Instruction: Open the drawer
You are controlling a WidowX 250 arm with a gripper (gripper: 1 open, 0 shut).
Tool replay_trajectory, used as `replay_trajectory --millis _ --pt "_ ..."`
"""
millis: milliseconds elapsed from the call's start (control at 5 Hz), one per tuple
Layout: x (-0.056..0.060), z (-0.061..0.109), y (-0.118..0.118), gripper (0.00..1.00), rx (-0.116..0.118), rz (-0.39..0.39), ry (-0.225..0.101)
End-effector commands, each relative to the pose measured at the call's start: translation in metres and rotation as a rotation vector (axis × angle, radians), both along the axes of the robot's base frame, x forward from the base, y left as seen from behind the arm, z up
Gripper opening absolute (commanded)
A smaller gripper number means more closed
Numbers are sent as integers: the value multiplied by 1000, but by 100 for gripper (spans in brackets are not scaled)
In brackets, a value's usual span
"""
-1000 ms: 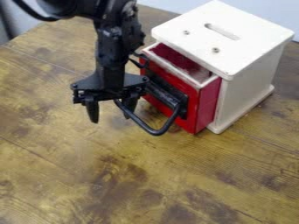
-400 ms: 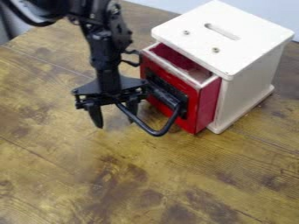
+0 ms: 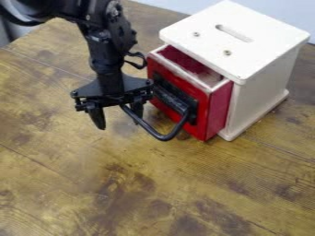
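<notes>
The red drawer (image 3: 194,92) with a black front panel sticks partly out of the cream-white cabinet (image 3: 246,55), its red inside showing. Its large black loop handle (image 3: 157,123) hangs down at the front, near the tabletop. My black gripper (image 3: 110,111) points down over the left part of the handle, with its fingers spread apart and the handle loop between them. One finger (image 3: 138,112) is close beside the handle loop; I cannot tell whether it touches. The arm reaches in from the upper left.
The wooden table (image 3: 110,184) spreads out to the left and front of the cabinet. The cabinet top has one long slot and two small round holes. The table's far edge runs along the upper left.
The arm and gripper have shifted slightly left, away from the drawer front. The drawer and handle stay where they were. The fingers remain spread.
</notes>
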State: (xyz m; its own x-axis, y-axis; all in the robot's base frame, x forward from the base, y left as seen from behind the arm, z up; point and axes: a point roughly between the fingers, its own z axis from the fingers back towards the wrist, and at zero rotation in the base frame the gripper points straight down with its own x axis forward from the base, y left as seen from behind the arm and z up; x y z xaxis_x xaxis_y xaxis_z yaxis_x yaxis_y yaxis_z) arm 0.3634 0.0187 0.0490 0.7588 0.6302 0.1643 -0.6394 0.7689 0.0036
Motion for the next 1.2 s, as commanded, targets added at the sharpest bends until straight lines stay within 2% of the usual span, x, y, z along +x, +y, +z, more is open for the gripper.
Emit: replay_trajectory --millis 0,200,400,600,800,1000 --pt "5 25 5 0 37 36 -20" --pt "7 27 4 0 0 48 21" --pt "6 29 -2 0 -68 68 -1" --pt "8 25 -1 0 -88 59 -52" --pt "8 27 -1 0 -51 78 -84" --pt "9 28 -1 0 -23 100 -101"
